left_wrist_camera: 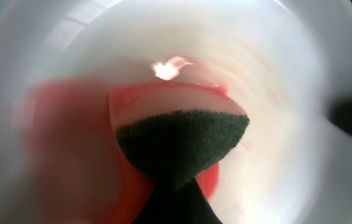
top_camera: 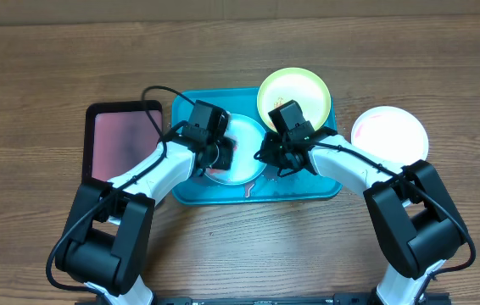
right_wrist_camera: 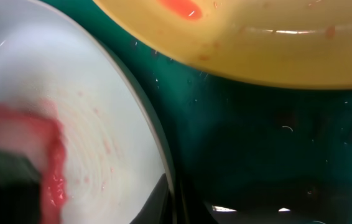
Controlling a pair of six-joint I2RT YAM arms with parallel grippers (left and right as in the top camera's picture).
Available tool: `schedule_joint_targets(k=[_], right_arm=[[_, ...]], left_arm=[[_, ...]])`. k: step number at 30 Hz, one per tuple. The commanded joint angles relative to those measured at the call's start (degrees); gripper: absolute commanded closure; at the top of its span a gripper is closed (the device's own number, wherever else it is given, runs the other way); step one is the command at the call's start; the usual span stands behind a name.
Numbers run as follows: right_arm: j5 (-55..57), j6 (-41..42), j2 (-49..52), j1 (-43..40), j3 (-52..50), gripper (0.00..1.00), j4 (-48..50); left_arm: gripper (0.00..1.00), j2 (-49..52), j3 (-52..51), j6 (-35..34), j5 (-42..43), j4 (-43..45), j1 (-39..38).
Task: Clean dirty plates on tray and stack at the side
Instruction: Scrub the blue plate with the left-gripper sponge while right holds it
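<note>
The pale mint-blue plate [top_camera: 244,135] lies in the turquoise tray [top_camera: 308,188], with red smears on it. My left gripper [top_camera: 221,154] is shut on a sponge [left_wrist_camera: 182,140], its green scouring side towards the camera, and presses it on the plate [left_wrist_camera: 275,93] over a red smear. My right gripper [top_camera: 267,158] is shut on that plate's right rim [right_wrist_camera: 163,180]; the plate [right_wrist_camera: 70,93] and the reddened sponge [right_wrist_camera: 14,143] show in the right wrist view. The yellow-green plate [top_camera: 293,95], with red drops [right_wrist_camera: 257,37], leans on the tray's back right corner. The white plate [top_camera: 390,134] lies on the table to the right of the tray.
A smaller black-rimmed tray with a pinkish inside [top_camera: 124,140] lies just left of the turquoise tray. A little red liquid sits on the tray floor near its front edge [top_camera: 248,190]. Wooden table surrounds everything.
</note>
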Motion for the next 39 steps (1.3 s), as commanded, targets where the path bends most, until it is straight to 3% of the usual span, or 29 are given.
schedule_joint_targets(k=[1, 7, 17, 23, 28, 32, 36, 39], right_arm=[[-1.0, 0.0, 0.8, 0.3, 0.8, 0.96, 0.6], [-1.0, 0.0, 0.8, 0.3, 0.8, 0.96, 0.5], [-1.0, 0.0, 0.8, 0.3, 0.8, 0.96, 0.3], [-1.0, 0.0, 0.8, 0.3, 0.8, 0.96, 0.3], [-1.4, -0.2, 0.8, 0.3, 0.8, 0.96, 0.3], [-2.3, -0.2, 0.8, 0.3, 0.8, 0.96, 0.3], [-2.7, -0.2, 0.8, 0.3, 0.8, 0.96, 0.4], [-2.7, -0.2, 0.8, 0.3, 0.8, 0.96, 0.3]], left_arm=[[0.96, 1.5, 0.8, 10.0, 17.9, -5.4, -2.0], [0.96, 1.5, 3.1, 8.4, 13.7, -2.2, -1.3], [0.96, 1.5, 3.1, -5.4, -21.6, 6.8, -0.6], [0.96, 1.5, 2.4, -5.9, -26.8, 3.4, -0.6], [0.96, 1.5, 2.4, -5.2, -20.1, -7.0, -0.6], [0.96, 1.5, 2.4, 3.4, -1.8, -12.8, -0.6], [0.96, 1.5, 2.4, 13.1, 19.7, -12.6, -0.6], [0.96, 1.5, 2.5, 13.4, 23.1, -8.7, -0.6]])
